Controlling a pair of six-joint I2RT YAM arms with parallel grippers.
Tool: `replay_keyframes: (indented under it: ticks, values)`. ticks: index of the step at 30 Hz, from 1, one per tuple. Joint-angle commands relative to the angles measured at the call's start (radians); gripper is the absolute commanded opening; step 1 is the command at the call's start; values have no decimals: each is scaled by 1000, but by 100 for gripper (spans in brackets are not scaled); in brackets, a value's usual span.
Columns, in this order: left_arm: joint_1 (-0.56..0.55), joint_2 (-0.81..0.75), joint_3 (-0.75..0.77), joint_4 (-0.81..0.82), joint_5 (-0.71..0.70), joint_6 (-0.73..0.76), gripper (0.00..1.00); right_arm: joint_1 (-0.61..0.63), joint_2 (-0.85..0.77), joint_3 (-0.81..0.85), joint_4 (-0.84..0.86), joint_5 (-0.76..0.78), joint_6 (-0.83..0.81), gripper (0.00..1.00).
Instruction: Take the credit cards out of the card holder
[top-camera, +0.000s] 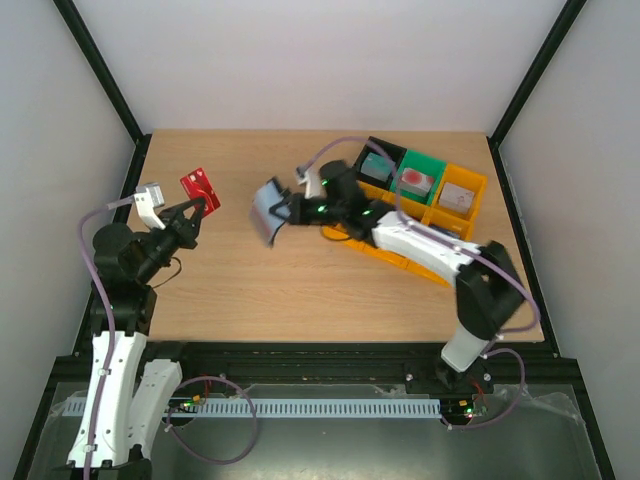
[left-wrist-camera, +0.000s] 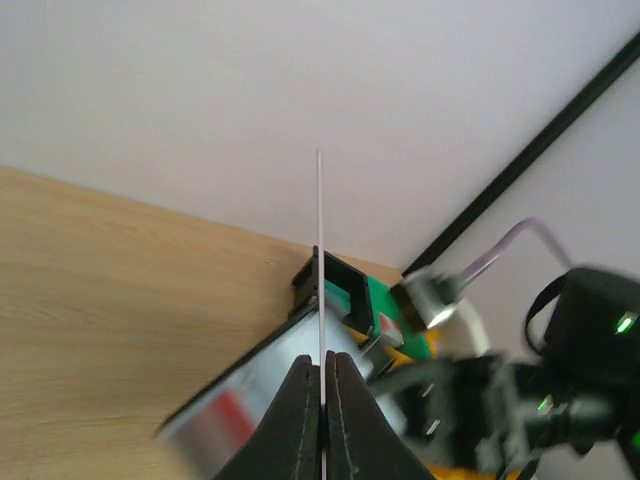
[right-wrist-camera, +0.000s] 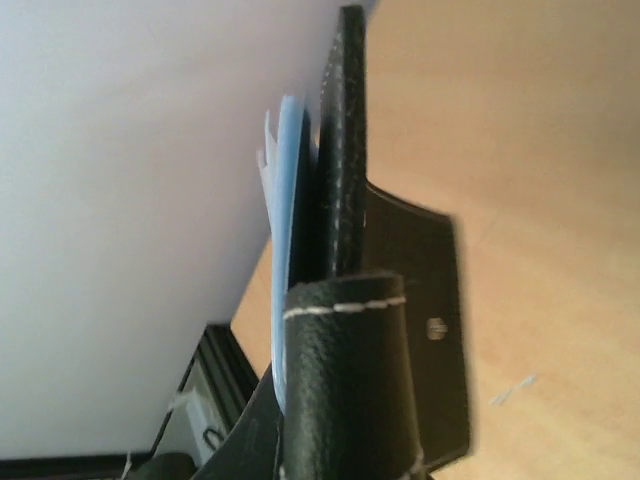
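My left gripper (top-camera: 203, 206) is shut on the red credit card (top-camera: 200, 187) and holds it up above the table's left side. In the left wrist view the card (left-wrist-camera: 320, 230) shows edge-on as a thin pale line, pinched between the black fingers (left-wrist-camera: 298, 420) of that gripper (left-wrist-camera: 322, 366). My right gripper (top-camera: 287, 210) is shut on the open black card holder (top-camera: 267, 210), held off the table at centre with its blue-grey inner face toward the left arm. In the right wrist view the holder (right-wrist-camera: 345, 150) stands edge-on in the gripper (right-wrist-camera: 305, 300), with blue-grey leaves (right-wrist-camera: 285, 200) and its side tab (right-wrist-camera: 435, 330). I cannot make out a pale card.
Black (top-camera: 368, 150), green (top-camera: 436, 162) and yellow (top-camera: 476, 184) bins holding small blocks stand at the back right. A yellow tray (top-camera: 385, 252) lies under the right arm. A black frame post (left-wrist-camera: 540, 150) and white walls close in the table.
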Motion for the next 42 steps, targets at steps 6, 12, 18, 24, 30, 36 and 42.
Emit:
replay_keyframes:
  ticks: [6, 12, 18, 24, 30, 36, 42]
  values:
    - [14, -11, 0, -20, -44, -39, 2, 104, 255, 38, 152, -87, 223, 3]
    - [17, -21, -9, 31, 16, -69, 2, 46, 255, 98, -196, 99, 64, 61]
    - [17, -18, -35, 191, 142, -153, 2, 65, 45, 170, -286, 354, -228, 92]
    - [17, -2, -42, 369, 253, -253, 2, 79, -174, -113, 488, -79, 31, 93]
    - [9, 6, -19, 460, 317, -315, 2, 142, -108, -83, 812, -101, 233, 82]
    - [-2, 4, -9, 480, 331, -326, 2, 185, -45, -21, 834, -136, 258, 60]
    - [-5, 3, -11, 467, 329, -318, 2, 195, -28, -17, 892, -164, 295, 7]
